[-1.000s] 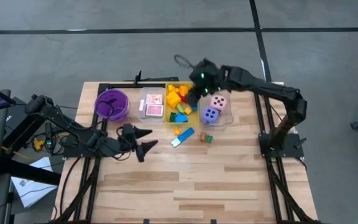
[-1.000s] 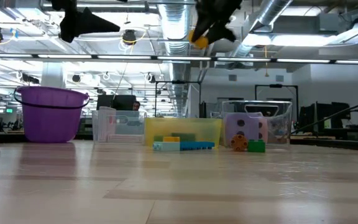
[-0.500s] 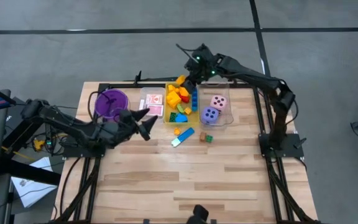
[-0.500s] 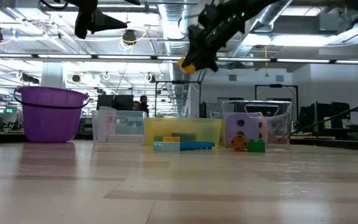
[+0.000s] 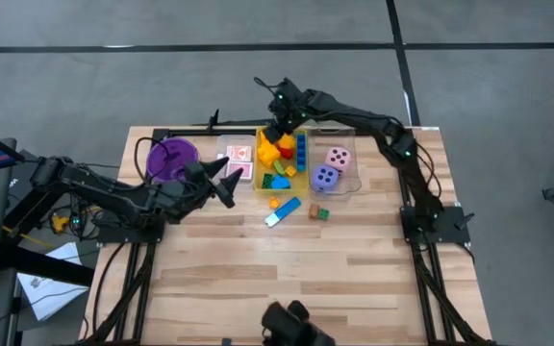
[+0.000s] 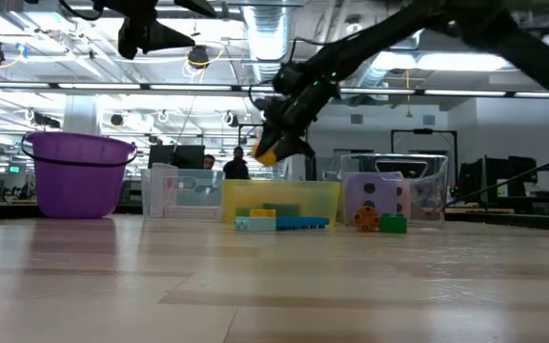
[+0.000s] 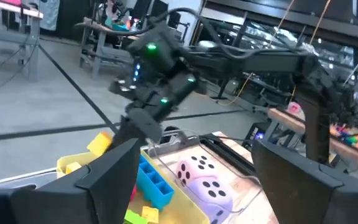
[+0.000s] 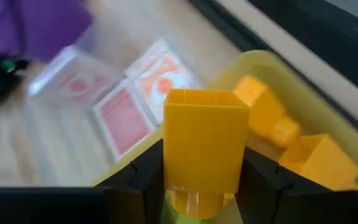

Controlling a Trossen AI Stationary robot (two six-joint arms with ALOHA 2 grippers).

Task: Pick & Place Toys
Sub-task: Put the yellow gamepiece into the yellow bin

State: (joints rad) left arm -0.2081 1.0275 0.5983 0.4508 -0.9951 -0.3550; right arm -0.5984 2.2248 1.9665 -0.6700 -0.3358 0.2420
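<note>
Above the yellow bin [image 5: 263, 171], right end effector [image 8: 205, 186] clamps boxy yellow block [image 8: 205, 144].

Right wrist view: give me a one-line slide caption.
Right gripper shut on a yellow block, above the yellow bin beside the playing cards.

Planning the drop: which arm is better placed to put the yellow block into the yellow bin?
The right: its gripper has its jaws shut on the yellow plastic block above the yellow rectangular bin. The left gripper is open and empty.
</note>
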